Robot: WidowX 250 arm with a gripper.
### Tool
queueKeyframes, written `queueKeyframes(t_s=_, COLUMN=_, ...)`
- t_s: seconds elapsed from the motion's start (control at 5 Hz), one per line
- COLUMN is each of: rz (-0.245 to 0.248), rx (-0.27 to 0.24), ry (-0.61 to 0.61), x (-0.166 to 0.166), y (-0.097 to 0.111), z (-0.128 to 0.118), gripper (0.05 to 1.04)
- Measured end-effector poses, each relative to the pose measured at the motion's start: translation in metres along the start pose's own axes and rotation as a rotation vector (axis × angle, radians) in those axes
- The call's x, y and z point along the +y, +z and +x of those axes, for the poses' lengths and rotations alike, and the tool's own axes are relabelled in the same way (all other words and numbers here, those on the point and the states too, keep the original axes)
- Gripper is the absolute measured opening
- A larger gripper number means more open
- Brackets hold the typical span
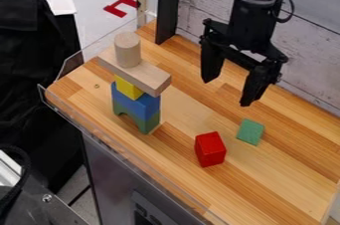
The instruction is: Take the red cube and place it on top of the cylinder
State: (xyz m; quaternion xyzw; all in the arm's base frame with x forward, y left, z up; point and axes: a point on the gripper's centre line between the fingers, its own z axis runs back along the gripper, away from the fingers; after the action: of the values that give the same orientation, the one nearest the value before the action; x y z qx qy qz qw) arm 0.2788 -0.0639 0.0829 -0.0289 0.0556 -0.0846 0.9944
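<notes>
Camera view, my gripper (226, 92) hanging, fingers apart, red block (211, 149) on the counter (179, 189), wooden cylinder (127, 50) atop block tower (136, 102)

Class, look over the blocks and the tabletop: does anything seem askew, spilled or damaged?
Nothing looks spilled or broken. One odd thing: the wooden plank overhangs the narrower yellow block beneath it at both ends, with the wooden cylinder standing on it, an arrangement that looks top-heavy.
</notes>
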Motion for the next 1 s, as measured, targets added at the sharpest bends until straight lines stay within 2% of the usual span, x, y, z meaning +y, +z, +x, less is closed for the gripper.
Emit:
queueKeyframes(t_s=0.2, rz=0.000, rx=0.027, ry=0.004, x=0.001, y=-0.008, z=-0.002, gripper=0.999)
queueKeyframes(t_s=0.4, rz=0.007, rx=0.065, ry=-0.032, x=-0.002, y=-0.029, z=-0.010, gripper=0.999)
queueKeyframes(t_s=0.8, rz=0.019, rx=0.055, ry=-0.131, x=-0.028, y=-0.041, z=-0.015, gripper=0.999)
queueKeyframes(t_s=1.0, rz=-0.006, rx=0.064, ry=-0.133, x=-0.030, y=-0.054, z=-0.019, gripper=0.999)
